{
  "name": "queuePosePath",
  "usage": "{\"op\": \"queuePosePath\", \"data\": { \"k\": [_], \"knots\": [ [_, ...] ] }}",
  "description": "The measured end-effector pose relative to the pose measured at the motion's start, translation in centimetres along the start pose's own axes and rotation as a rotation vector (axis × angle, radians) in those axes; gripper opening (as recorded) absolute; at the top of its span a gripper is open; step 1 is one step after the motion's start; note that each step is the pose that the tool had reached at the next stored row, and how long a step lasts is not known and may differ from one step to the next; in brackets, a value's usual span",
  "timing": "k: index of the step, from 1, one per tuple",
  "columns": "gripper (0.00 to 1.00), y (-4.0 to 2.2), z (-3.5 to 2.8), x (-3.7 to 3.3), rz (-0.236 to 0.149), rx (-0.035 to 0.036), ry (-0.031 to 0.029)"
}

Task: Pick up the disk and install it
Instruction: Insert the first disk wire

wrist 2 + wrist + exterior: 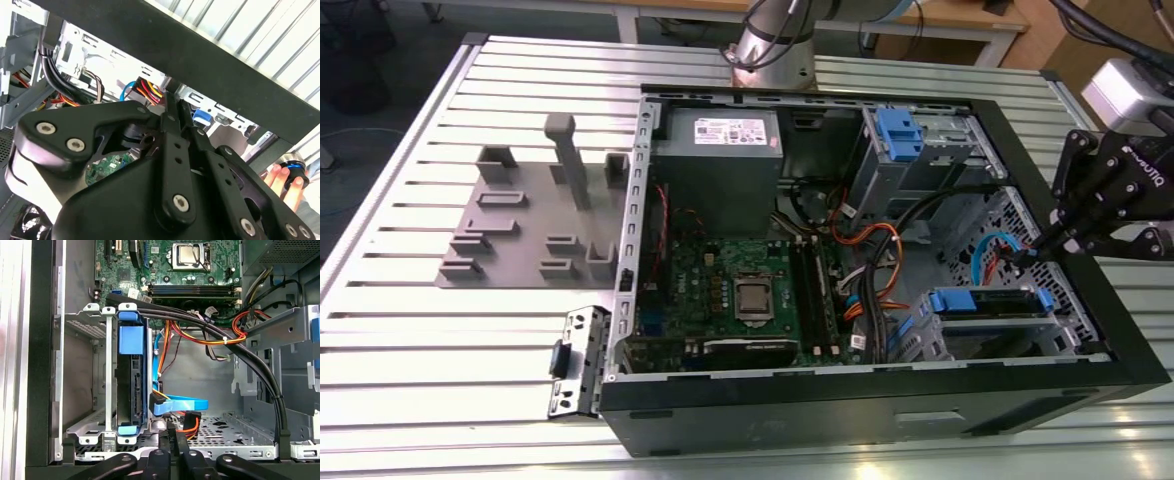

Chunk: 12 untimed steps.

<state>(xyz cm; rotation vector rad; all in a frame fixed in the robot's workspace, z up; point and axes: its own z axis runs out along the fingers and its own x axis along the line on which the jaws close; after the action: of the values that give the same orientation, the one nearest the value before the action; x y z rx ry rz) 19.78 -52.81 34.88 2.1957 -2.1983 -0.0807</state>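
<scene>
My gripper hangs over the open computer case at its wall on the exterior view's right. My fingers are nearly closed with something small between them. The disk is not in my grasp: it sits in the metal drive cage inside the case, at about seven o'clock from my fingertips in the exterior view, near them but apart. There its long axis runs from nine o'clock to three o'clock, with blue carrier rails framing it. In the first wrist view the disk shows edge-on between the cage's uprights, its connector edge turned toward the open middle of the case, and a blue cable plug lies just beside that edge. The disk's label face is turned out of sight. The grey power supply carries a white sticker, and white lettering runs along my gripper's side; I cannot make out the print on the sticker.
</scene>
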Motion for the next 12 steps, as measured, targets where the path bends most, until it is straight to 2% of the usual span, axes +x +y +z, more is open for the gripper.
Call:
{"op": "queuePosePath", "data": {
  "k": [7, 11, 12],
  "knots": [
    [0.16, 0.10, -0.03, -0.01, 0.000, 0.0007, -0.0001],
    [0.16, 0.90, -0.24, 0.00, 0.000, 0.0092, 0.0001],
    [0.16, 0.94, -0.24, 0.03, 0.000, 0.0094, 0.0000]
  ]
}}
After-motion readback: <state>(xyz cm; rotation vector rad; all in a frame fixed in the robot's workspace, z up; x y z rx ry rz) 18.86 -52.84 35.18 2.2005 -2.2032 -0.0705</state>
